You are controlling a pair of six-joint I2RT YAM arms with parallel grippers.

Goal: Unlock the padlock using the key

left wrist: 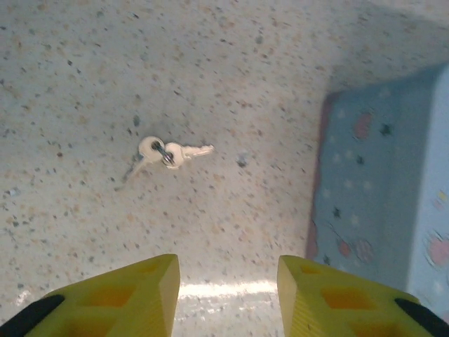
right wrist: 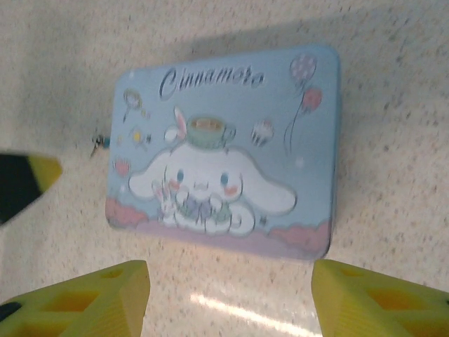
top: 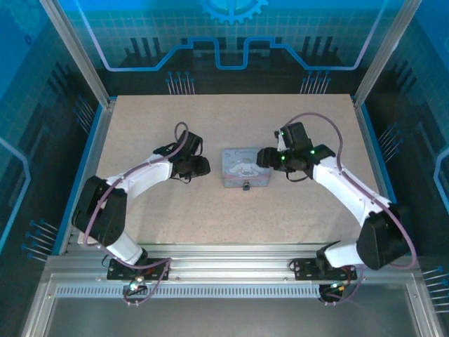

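The left claw (left wrist: 228, 277) stands open, its yellow wedge-shaped jaws empty. Ahead and slightly left of it on the speckled tabletop (left wrist: 84, 63) lies the key (left wrist: 188, 152), a thin pale metal sliver ringed to another. To its right sits the smooth, round-cornered tin (right wrist: 231, 140). The right claw (right wrist: 231, 284) gapes wide before the tin. The padlock (top: 247, 187), a small dark knob, sits at the tin's edge, ahead and left of this claw.
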